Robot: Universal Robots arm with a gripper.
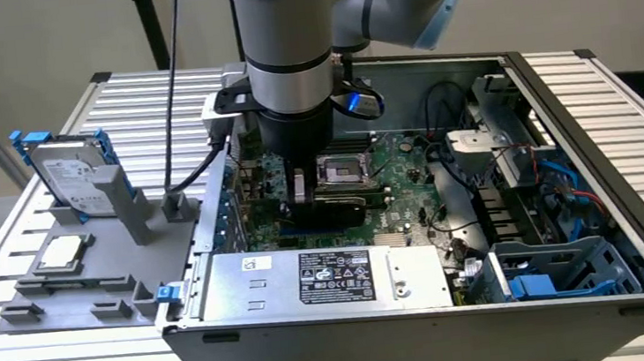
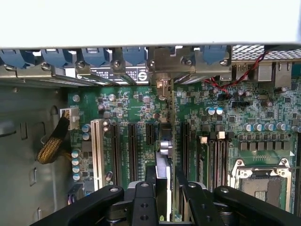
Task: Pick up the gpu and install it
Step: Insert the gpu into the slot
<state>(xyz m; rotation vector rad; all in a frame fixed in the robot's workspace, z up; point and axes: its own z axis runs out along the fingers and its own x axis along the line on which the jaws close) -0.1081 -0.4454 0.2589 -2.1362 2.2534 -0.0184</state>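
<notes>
From my seat, on the exterior view's left sits the grey fixture tray (image 1: 25, 289), holding the hard drive (image 1: 71, 182) upright in its blue rails and the square processor chip (image 1: 60, 253) lying flat; both are parked well apart from the work. Moving right, the arm reaches down into the open computer case (image 1: 600, 118), just behind the power supply (image 1: 331, 277). The gripper (image 1: 322, 205) is low over the motherboard (image 1: 397, 160), beside the empty CPU socket (image 1: 342, 170). In the wrist view the fingers (image 2: 143, 197) are closed on the gpu (image 2: 165, 155), which stands on edge, its grey bracket (image 2: 162, 70) up against the case's rear slots. I judge it is held vertical so its edge lines up with the expansion slot (image 2: 164, 136), among the other slots (image 2: 115, 150). Whether it is fully seated I cannot tell.
</notes>
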